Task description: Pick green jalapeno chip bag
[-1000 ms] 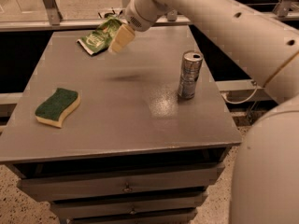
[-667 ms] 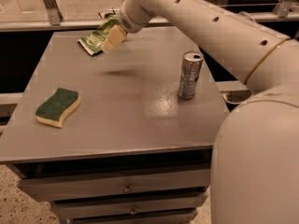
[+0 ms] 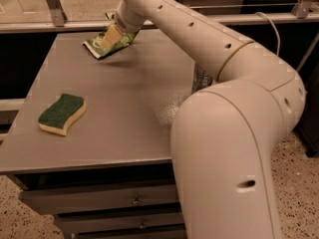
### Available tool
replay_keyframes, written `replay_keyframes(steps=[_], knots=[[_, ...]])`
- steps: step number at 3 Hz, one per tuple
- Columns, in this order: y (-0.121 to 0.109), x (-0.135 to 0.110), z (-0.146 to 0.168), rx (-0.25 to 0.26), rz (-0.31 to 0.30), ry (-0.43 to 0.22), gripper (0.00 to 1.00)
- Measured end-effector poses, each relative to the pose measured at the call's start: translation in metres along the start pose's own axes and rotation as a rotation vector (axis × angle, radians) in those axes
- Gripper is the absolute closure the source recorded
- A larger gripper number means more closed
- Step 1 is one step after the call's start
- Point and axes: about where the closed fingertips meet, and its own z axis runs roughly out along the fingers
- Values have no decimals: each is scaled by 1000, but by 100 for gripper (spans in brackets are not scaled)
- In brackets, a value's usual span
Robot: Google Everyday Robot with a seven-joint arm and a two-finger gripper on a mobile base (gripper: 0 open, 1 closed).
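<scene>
The green jalapeno chip bag [image 3: 96, 48] lies crumpled at the far left of the grey table [image 3: 124, 118], near its back edge. My gripper [image 3: 110, 36] is in the air above the bag, at its middle, and covers part of it. The green foil shows on both sides of the gripper. My white arm reaches in from the right, across the back of the table.
A green-topped yellow sponge [image 3: 62, 114] lies near the table's left front edge. A metal can [image 3: 202, 78] stands at the right, mostly hidden behind my arm. Drawers [image 3: 99, 200] sit under the tabletop. A rail [image 3: 30, 26] runs behind the table.
My gripper has moved left and down, from just right of the bag to above it. My arm now hides most of the can.
</scene>
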Motion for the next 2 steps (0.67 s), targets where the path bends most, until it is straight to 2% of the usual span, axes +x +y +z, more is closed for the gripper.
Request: replay_keyframes(steps=[1,2], knots=[[-15,1,19,-8,11,-20,0],[-22,4,32,-40,35,-37,0]])
